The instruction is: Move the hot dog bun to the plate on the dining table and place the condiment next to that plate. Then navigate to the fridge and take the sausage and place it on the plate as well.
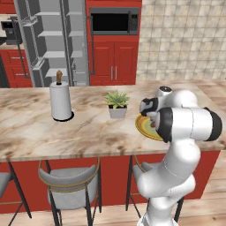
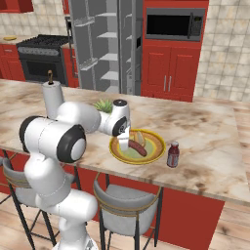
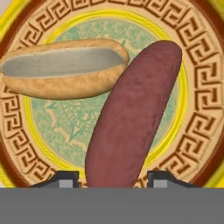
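Hovering low over the plate [image 2: 155, 152], the gripper [image 3: 113, 177] points down at the sausage [image 3: 131, 118], whose near end lies between the two fingertips [image 3: 65, 178]; the frames do not settle whether the jaws pinch it or stand clear. In the hand view the sausage runs from bottom centre to upper right, its side touching the bun [image 3: 63, 68], which lies across the upper left. Both rest inside the plate rim. In the right base view a small red condiment bottle [image 2: 173, 154] stands just right of the plate, near the table [image 2: 210, 146] front edge. Left of the plate stand a potted plant [image 1: 117, 104] and a paper towel roll [image 1: 60, 100]. Bare marble extends rightward. Stools [image 1: 70, 185] sit under the near edge. Beyond, at upper left, the fridge [image 2: 105, 46] stands open.
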Robot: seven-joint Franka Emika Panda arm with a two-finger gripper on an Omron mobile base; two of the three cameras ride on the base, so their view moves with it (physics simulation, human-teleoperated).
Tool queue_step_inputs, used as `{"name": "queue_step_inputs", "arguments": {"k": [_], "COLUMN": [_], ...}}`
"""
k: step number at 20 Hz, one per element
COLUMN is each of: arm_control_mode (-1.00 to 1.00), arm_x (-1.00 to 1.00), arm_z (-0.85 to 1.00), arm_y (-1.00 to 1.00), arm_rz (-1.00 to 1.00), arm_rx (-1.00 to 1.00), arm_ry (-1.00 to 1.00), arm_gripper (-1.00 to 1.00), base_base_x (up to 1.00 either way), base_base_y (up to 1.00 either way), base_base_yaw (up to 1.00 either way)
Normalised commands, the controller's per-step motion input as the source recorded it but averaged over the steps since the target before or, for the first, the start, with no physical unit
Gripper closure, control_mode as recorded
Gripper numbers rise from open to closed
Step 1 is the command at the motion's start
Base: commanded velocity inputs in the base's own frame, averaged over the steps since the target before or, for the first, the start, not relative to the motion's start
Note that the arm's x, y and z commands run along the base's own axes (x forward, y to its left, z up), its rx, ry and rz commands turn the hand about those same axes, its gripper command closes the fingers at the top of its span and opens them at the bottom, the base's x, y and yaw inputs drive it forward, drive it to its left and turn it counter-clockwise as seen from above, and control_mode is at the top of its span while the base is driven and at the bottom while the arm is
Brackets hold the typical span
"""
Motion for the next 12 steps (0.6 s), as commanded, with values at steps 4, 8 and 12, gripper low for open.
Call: {"name": "queue_step_inputs", "arguments": {"k": [4, 8, 12], "arm_control_mode": [-1.00, -1.00, -1.00], "arm_x": [0.01, -0.17, -0.37], "arm_z": [-0.05, 0.00, 0.13], "arm_y": [0.00, 0.00, -0.03], "arm_rz": [0.00, 0.00, 0.00], "arm_rx": [0.00, 0.01, 0.04], "arm_ry": [0.00, -0.07, -0.10], "arm_gripper": [-1.00, -1.00, -1.00], "base_base_x": [0.00, 0.00, 0.00], "base_base_y": [0.00, 0.00, 0.00], "base_base_yaw": [0.00, 0.00, 0.00]}}
